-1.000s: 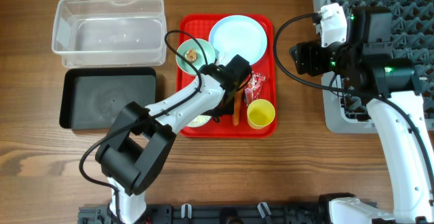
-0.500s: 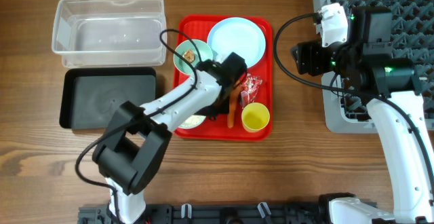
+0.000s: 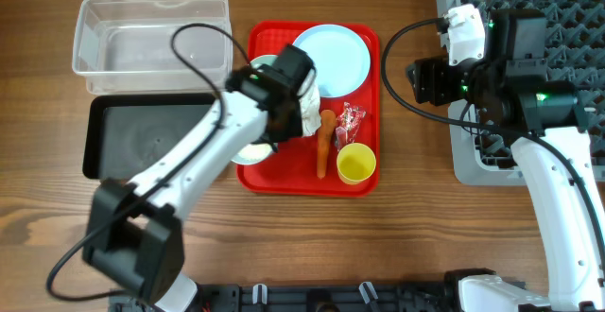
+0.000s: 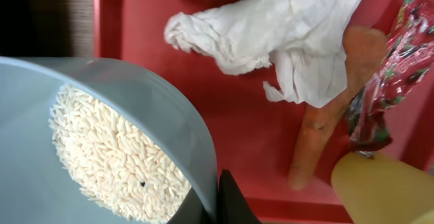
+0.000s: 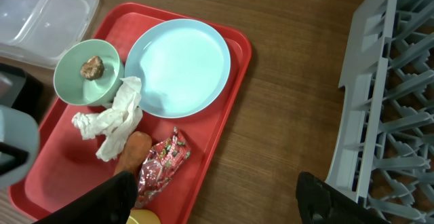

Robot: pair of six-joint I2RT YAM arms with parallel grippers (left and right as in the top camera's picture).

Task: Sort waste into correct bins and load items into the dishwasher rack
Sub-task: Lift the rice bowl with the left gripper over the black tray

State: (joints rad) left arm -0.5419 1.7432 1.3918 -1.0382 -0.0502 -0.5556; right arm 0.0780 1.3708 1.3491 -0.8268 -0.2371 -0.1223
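From overhead the left gripper [image 3: 278, 123] hid most of its catch, only a pale sliver of the rice bowl [image 3: 251, 151] peeked out at the left edge of the red tray [image 3: 371, 104]; the left wrist view cleared it up; its jaws were pinched tight on the thin rim of that smooth blue-grey bowl, with a bed of white rice grains [image 4: 115, 159] inside.

That same view had the crumpled tissue [image 4: 278, 27], soft and wrinkly, lying on the tray floor and draped over the fat end of the carrot [image 4: 324, 125]; overhead, the arm covered part of it. The crinkly red-and-silver wrapper [image 4: 385, 81] touched the carrot's side; the glossy yellow cup [image 4: 383, 191] sat by the carrot's thin tip, at the tray's near-right corner.

Only the right wrist view gave a clean look at the mint bowl [image 5: 71, 81] in the tray's far-left corner, a small brown lump [image 5: 92, 66] in it, just beside the big round plate [image 5: 178, 66].

The right gripper [image 5: 213, 190] hung with fingers spread wide and nothing between them, off the tray's right side, toward the dishwasher rack [image 3: 558, 28], grey plastic with a lattice of pegs.

Left of the tray sat the clear tub [image 3: 151, 33], farther back, and the matte black tray [image 3: 151, 137], nearer, both on the wood-grain table [image 3: 416, 217].
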